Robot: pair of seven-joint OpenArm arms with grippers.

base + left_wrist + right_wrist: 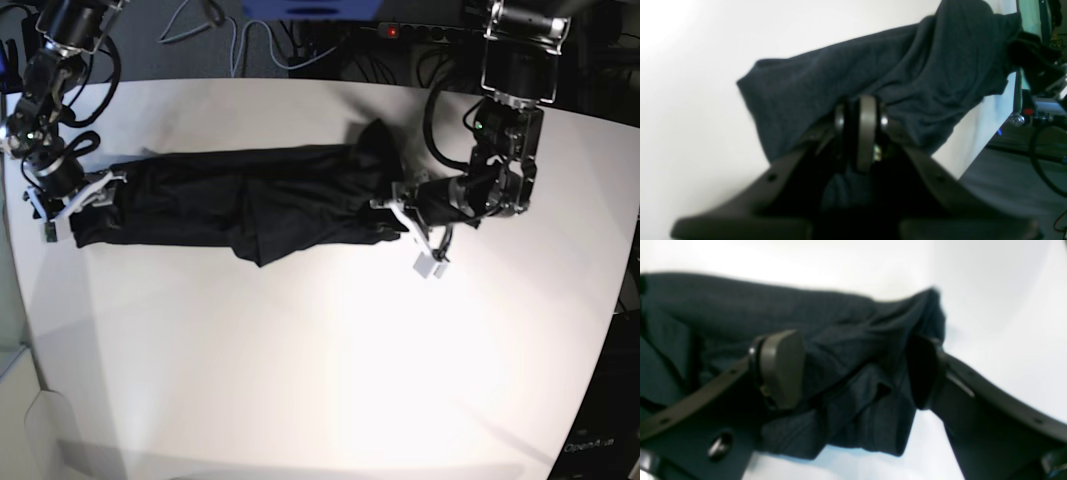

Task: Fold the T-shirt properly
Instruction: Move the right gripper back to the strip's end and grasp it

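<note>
Your left hand [861, 125] is pinched tight on one end of the T-shirt [250, 195], fabric bunched up right between the fingertips. Your right hand [853, 370] sits at the other end with its fingers [781, 368] spread wide, the cloth lying loose between them, not gripped. The T-shirt stretches out in a long, rumpled dark strip between the two hands, lying on the white worktop [320, 370] toward its far edge, with a fold sagging toward you near its middle.

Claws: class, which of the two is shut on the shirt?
The left claw, pinching the shirt; the right claw stands open around a bunched end.
</note>
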